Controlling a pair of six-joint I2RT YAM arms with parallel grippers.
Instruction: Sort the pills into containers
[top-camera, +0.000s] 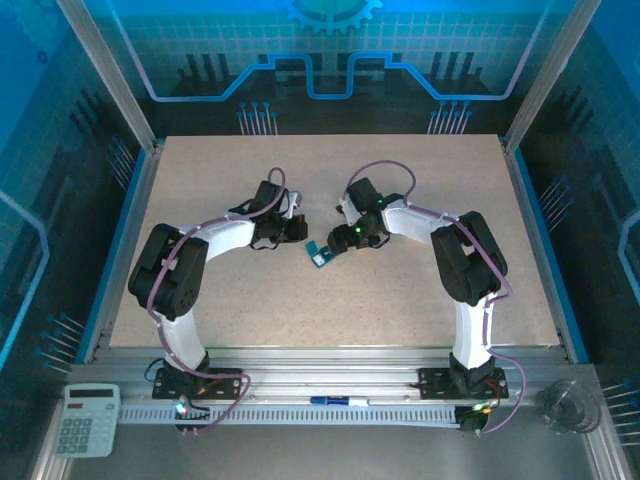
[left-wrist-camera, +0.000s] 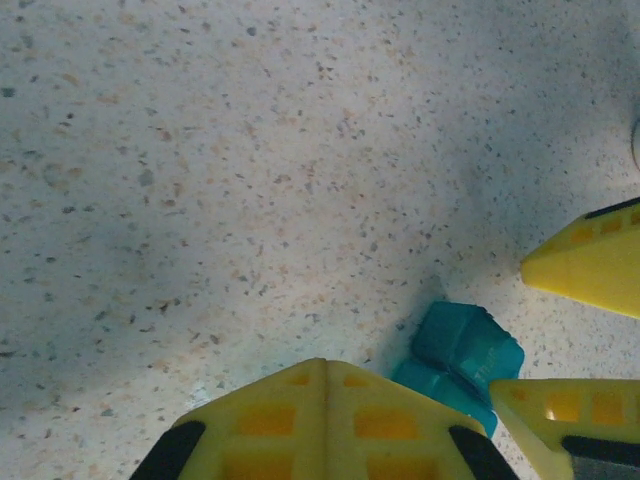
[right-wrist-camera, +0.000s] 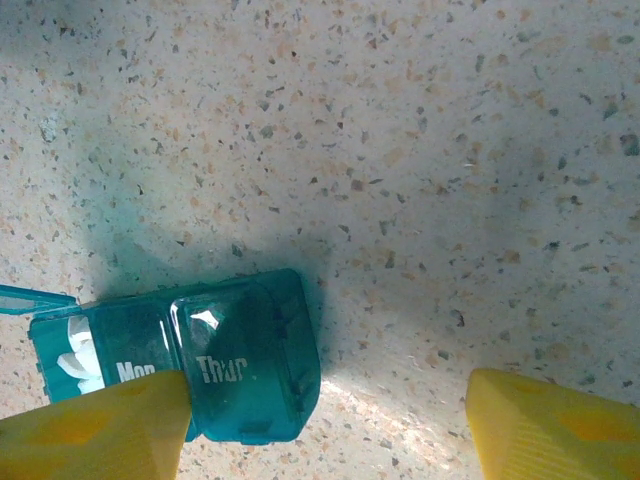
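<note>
My left gripper (left-wrist-camera: 325, 380) is pressed shut (whether a pill hides between the tips I cannot tell). My right gripper (right-wrist-camera: 325, 425) stands apart, one finger (right-wrist-camera: 100, 430) at the edge of the pill box (right-wrist-camera: 215, 365). That box, mid-table between the two, looks light: a nudge could skid or tip it and spill the white pills (right-wrist-camera: 78, 362). We crowd each other, though the table (top-camera: 400, 310) around lies open, edges well away.
</note>
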